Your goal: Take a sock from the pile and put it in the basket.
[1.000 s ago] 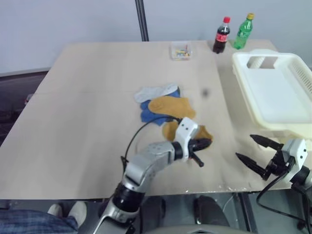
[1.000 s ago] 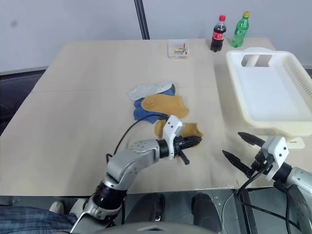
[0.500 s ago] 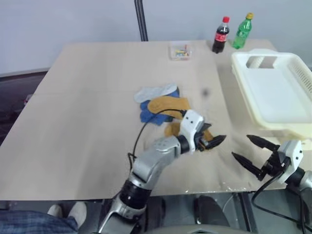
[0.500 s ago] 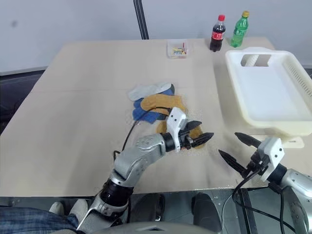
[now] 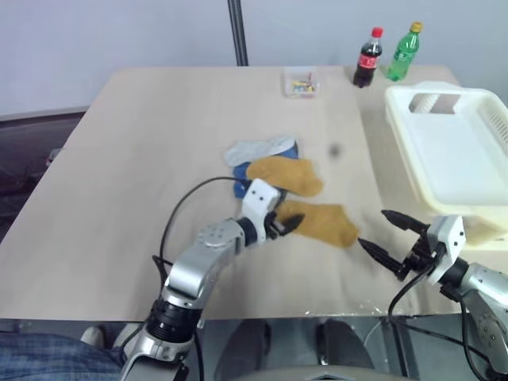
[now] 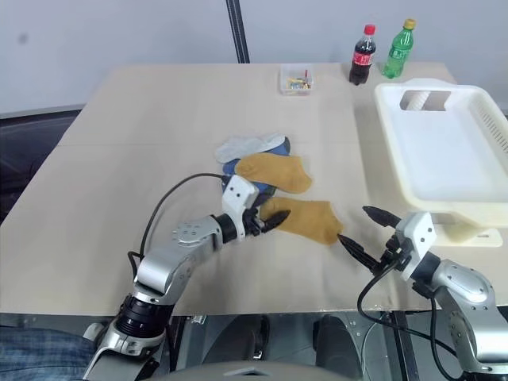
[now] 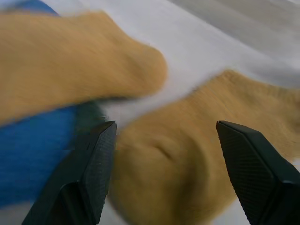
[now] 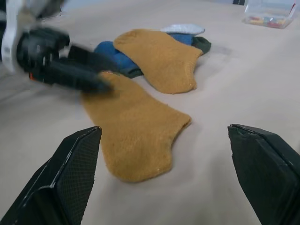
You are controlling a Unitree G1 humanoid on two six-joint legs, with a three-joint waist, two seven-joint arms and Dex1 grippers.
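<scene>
The pile (image 5: 266,163) of mustard, blue, pale and dark socks lies mid-table. One mustard sock (image 5: 321,225) lies flat on the table just in front of the pile. My left gripper (image 5: 290,224) is open, its black fingers (image 7: 91,168) on either side of that sock's near end, low over the table. To the right of this sock my right gripper (image 5: 373,230) is open and holds nothing, its tips pointing at the sock (image 8: 136,136). At the right side of the table stands the cream basket (image 5: 468,216).
A cola bottle (image 5: 366,59) and a green bottle (image 5: 405,51) stand at the far edge behind the basket. A small clear box (image 5: 300,82) sits left of them. A dark post (image 5: 238,32) rises behind the table.
My left gripper has opened and drawn back to the left. The mustard sock that it covered now lies flat and mostly uncovered. My right gripper has edged left, closer to the sock.
</scene>
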